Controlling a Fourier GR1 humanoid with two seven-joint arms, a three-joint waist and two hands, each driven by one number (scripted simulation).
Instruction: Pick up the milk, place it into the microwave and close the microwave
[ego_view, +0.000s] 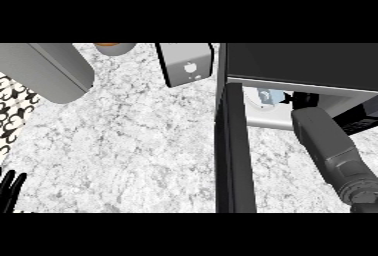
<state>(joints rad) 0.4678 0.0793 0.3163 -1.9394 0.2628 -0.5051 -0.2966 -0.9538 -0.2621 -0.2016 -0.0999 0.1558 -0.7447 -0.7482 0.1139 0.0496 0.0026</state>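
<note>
1. Nearest the camera, the right forearm rises from the lower right corner and slants up and to the left into the open microwave.
2. Its black right hand sits inside the cavity, mostly hidden under the microwave's top edge; whether its fingers are curled or straight cannot be told.
3. Just left of that hand, inside the cavity, is the milk, a white and pale blue carton only partly in view. The hand is beside it, and contact cannot be judged.
4. Swung out toward the camera, the black microwave door shows edge-on as a long dark bar running down the counter.
5. At the lower left edge, the left hand rests with straight fingers pointing up, holding nothing.
6. Everything stands on a speckled white and grey stone counter.
7. Farther back stand a grey toaster-like box, a large rounded grey object at the upper left, and an orange-rimmed cup at the top edge.
8. A black-and-white patterned surface borders the counter's left side.
</note>
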